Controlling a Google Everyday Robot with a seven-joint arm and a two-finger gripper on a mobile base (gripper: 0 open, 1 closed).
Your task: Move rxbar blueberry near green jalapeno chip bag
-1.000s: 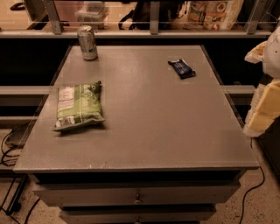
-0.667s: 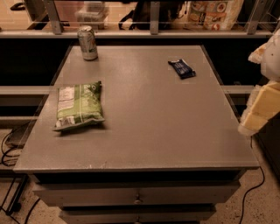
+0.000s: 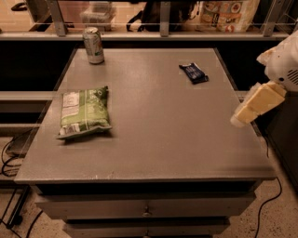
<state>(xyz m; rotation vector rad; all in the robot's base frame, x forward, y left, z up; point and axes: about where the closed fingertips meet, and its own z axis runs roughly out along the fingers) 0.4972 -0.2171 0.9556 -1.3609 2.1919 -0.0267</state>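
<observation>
Three items are shown on the table (image 3: 158, 135): the rxbar blueberry (image 3: 193, 73) far right, the green jalapeno chip bag (image 3: 84, 113) at left, well apart, and a can (image 3: 93, 45) far left. The gripper (image 3: 253, 106) is held off the right edge; it is open.

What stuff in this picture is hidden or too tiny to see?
All in the camera view:
Arm: cut off by the right edge. Only its end and the gripper show, hanging by the table's right edge.
Rxbar and chip bag: print too small to read.
Can: label too small to read.
Package behind the rail: cut off by the top edge.
</observation>
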